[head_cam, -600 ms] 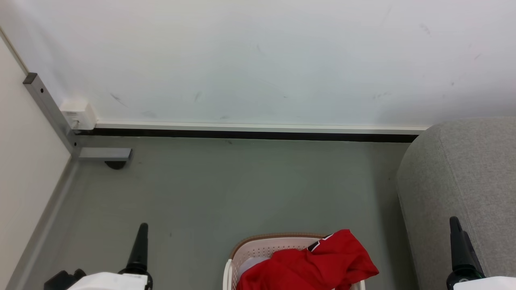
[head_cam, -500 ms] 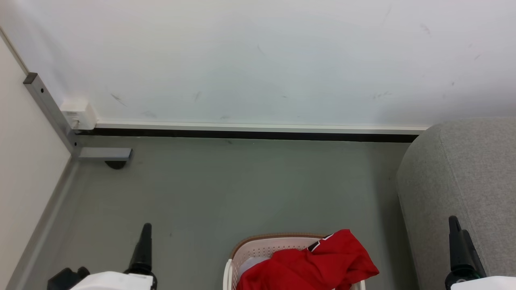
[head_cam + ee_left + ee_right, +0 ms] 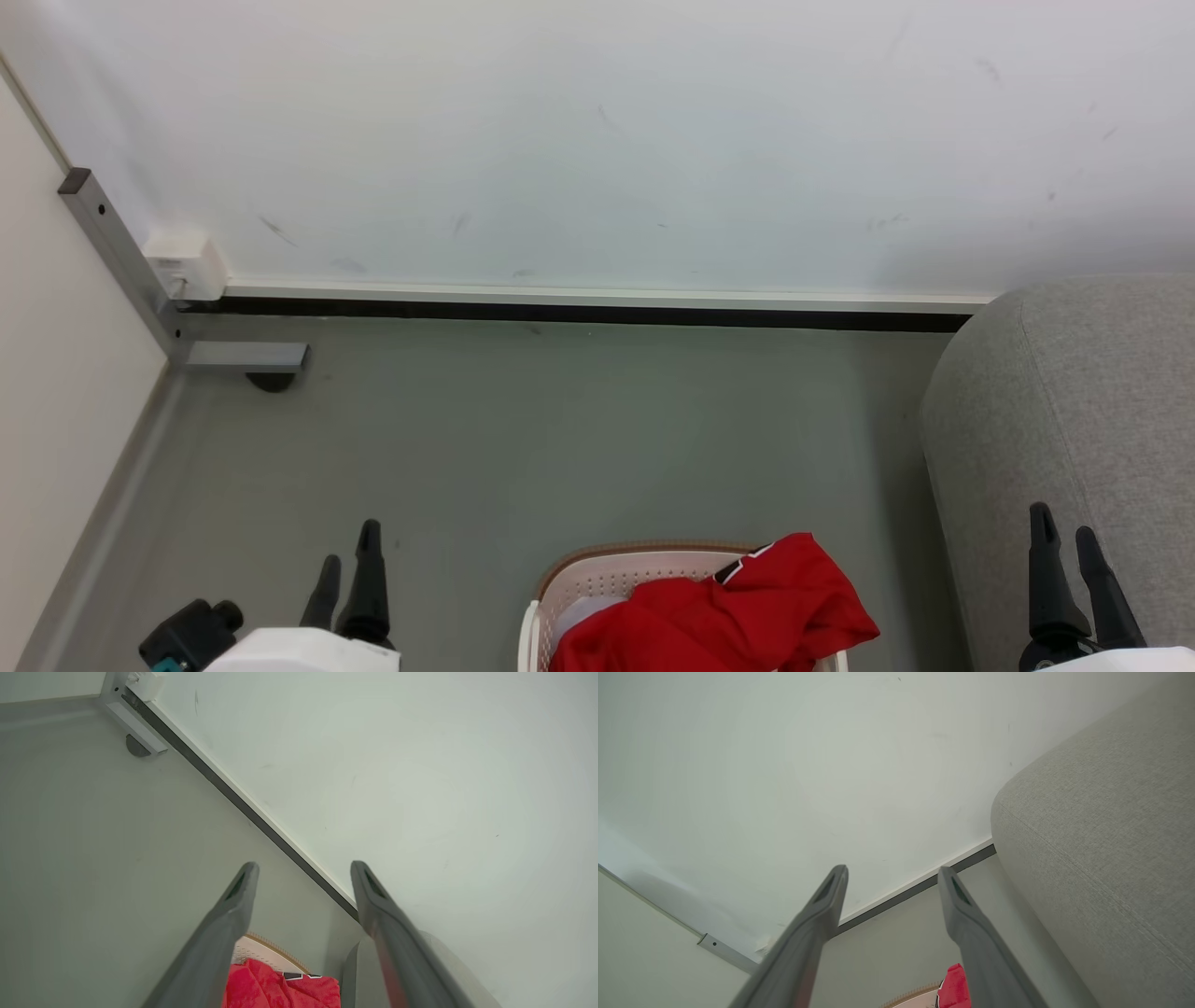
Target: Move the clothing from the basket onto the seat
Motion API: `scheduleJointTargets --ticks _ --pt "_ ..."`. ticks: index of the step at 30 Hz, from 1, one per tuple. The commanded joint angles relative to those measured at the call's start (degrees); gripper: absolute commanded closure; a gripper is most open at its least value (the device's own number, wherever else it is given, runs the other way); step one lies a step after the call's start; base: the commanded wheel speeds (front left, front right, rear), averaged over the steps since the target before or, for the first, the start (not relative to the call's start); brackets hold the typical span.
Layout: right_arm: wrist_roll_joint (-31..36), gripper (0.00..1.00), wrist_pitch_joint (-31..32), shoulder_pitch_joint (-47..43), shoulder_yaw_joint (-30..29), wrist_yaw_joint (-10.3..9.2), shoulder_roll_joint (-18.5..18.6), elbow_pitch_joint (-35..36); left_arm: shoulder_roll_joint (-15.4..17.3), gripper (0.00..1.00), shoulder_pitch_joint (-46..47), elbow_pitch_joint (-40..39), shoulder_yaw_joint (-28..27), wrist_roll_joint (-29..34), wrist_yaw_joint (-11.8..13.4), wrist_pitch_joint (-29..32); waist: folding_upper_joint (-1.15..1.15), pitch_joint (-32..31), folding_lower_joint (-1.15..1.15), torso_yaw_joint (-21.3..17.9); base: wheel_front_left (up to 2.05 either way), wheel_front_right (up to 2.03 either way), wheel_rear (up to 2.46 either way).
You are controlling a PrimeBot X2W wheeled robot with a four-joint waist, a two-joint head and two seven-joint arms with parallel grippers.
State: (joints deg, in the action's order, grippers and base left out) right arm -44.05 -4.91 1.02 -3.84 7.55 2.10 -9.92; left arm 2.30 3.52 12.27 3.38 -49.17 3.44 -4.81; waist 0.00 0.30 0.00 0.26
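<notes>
Red clothing (image 3: 738, 607) is heaped in the cream basket (image 3: 635, 551) at the bottom middle of the head view, spilling over its right side. The light-grey seat (image 3: 1074, 411) stands right of the basket. My left gripper (image 3: 347, 553) hovers open over the floor left of the basket. My right gripper (image 3: 1061, 525) is open in front of the seat's side. The left wrist view has the open left gripper (image 3: 303, 865) above the clothing (image 3: 275, 984), basket rim (image 3: 261, 942) and seat (image 3: 352, 975). From the right wrist, the open right gripper (image 3: 893, 871) stands beside the seat (image 3: 1101, 835), with a bit of clothing (image 3: 955, 984) below.
A white wall (image 3: 597, 140) with a black baseboard (image 3: 579, 313) closes the far side. A metal post (image 3: 112, 252) with a foot (image 3: 247, 357) and a white box (image 3: 182, 261) stand in the left corner. Grey floor (image 3: 523, 439) lies between wall and basket.
Both grippers have turned about their wrists, so two fingers show on each instead of one. The left gripper has shifted right, toward the basket. Basket, clothing and seat have not moved.
</notes>
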Motion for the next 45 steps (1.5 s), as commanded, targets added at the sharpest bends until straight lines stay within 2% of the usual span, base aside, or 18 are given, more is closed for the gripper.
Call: scheduleJointTargets --ticks 1,27,45 --pt "2.0 0.00 -0.5 0.0 0.0 -0.05 0.7 0.9 0.5 0.00 0.7 -0.7 0.1 2.2 0.2 -0.6 0.00 0.0 0.00 0.0 0.00 0.00 0.00" --pt "20.6 0.00 -4.7 -1.2 1.5 -0.07 0.9 1.2 0.6 0.00 0.2 -1.3 1.1 23.2 1.4 -4.8 0.00 -0.2 0.00 0.4 0.00 0.00 0.00" --pt "30.1 0.00 -7.0 -2.1 2.0 -0.09 0.9 0.3 1.1 0.00 -0.4 -1.1 1.3 34.0 1.6 -7.1 0.00 -0.1 0.00 0.2 0.00 0.00 0.00"
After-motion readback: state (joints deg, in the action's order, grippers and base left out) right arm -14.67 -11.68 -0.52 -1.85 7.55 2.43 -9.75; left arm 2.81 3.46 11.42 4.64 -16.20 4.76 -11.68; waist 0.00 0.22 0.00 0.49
